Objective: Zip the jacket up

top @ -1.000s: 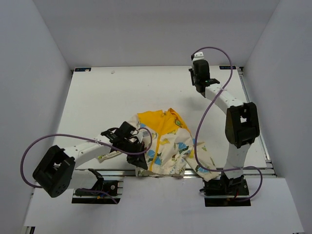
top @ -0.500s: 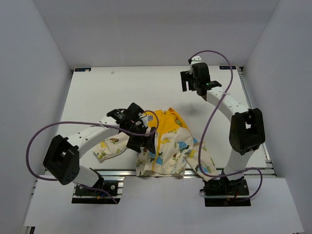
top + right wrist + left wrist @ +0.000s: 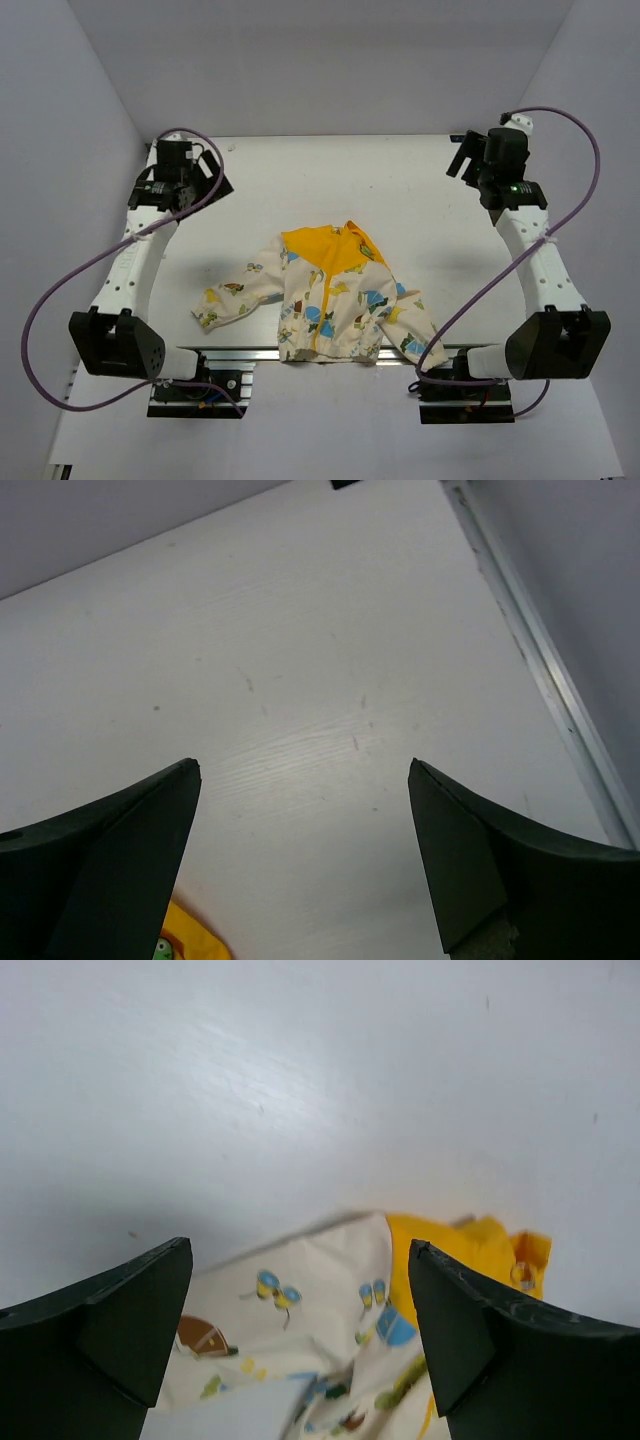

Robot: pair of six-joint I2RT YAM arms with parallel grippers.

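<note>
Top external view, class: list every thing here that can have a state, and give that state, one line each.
jacket: spread flat, front up, sleeves out to the sides; front edges meet along the yellow strip; whether it is zipped is too small to tell.
left end effector: open, empty, apart from the jacket.
right end effector: open, empty, over bare table, apart from the jacket.

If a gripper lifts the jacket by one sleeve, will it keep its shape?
Probably not: the jacket lies flat, wrinkled, sleeves bent, so it would likely droop and fold. It looks thin and small, so probably light. Pushed on the smooth table, the fabric may bunch rather than slide whole.
</note>
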